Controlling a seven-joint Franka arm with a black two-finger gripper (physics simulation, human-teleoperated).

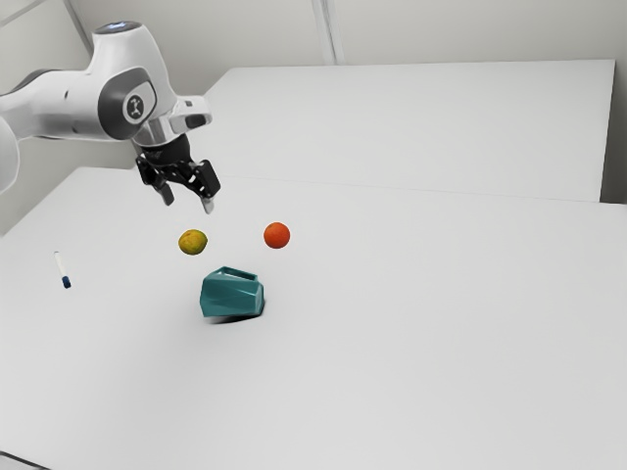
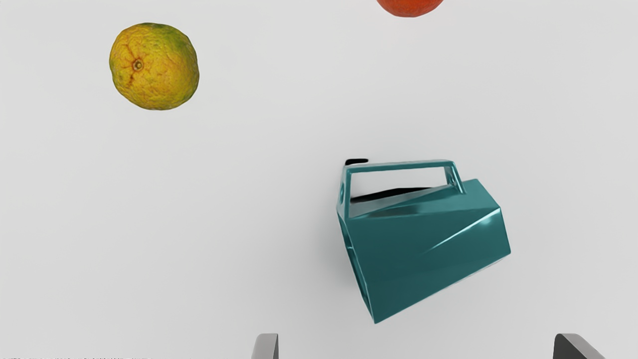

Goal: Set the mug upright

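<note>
The faceted, glossy teal mug [image 1: 232, 295] is seen lying on its side on the smooth white table [image 1: 411, 333]. Near it, a round yellow-green citrus fruit [image 1: 193, 242] and a round orange-red fruit [image 1: 277, 235] are seen. Above the table, the black two-finger gripper [image 1: 186, 199] is held wide apart, with nothing gripped.

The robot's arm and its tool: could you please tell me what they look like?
The arm is white and rounded, with dark gray sections, one bearing a round emblem. The tool is mostly black and angular, with two fingers and lighter gray at the tips.
</note>
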